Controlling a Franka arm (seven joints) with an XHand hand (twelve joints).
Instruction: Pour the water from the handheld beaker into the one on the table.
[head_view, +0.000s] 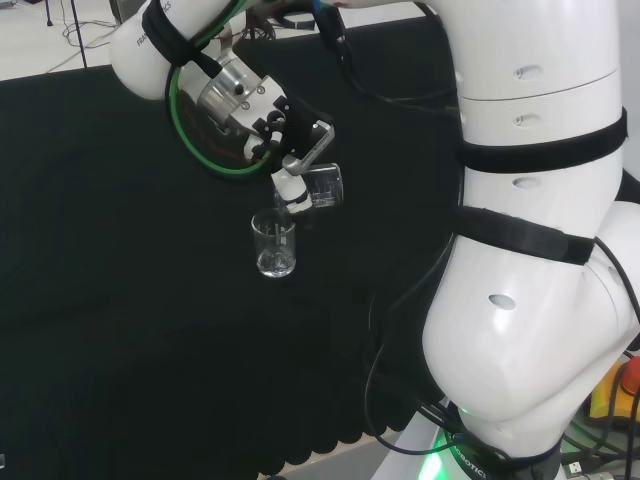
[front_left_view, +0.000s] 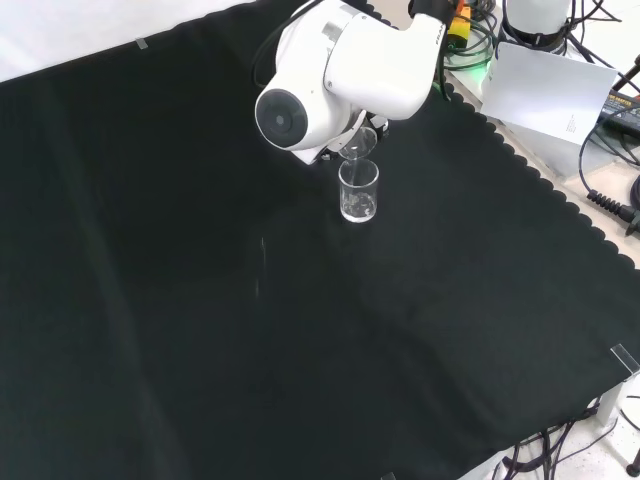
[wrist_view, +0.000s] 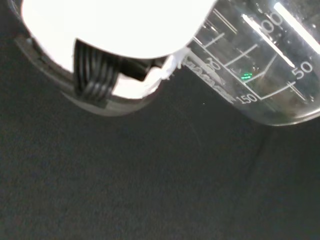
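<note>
The fingers (head_view: 290, 185) are curled round the handheld beaker (head_view: 325, 187), pinching its clear wall; in the wrist view the same beaker (wrist_view: 260, 70) lies tipped, its printed scale lines running slantwise. The hand (head_view: 275, 125) holds it well over on its side, with its lip just above and to the right of the table beaker (head_view: 274, 245) in the head view. In the front view the table beaker (front_left_view: 359, 191) stands upright on the desk (front_left_view: 200, 300), right below the arm's big white link (front_left_view: 340, 70), and the tilted lip of the held one shows just over its rim.

My judgement is that the pour is under way or close to its end: the tilt is steep, and a little water seems to sit at the bottom of the table beaker, though clear glass makes that hard to tell. What is left is to finish emptying and bring the held beaker upright.

Around the table beaker the black cloth lies bare; cables and a white sheet (front_left_view: 545, 85) lie well apart from it, past the cloth's scalloped edge. Nothing stands in the way.
</note>
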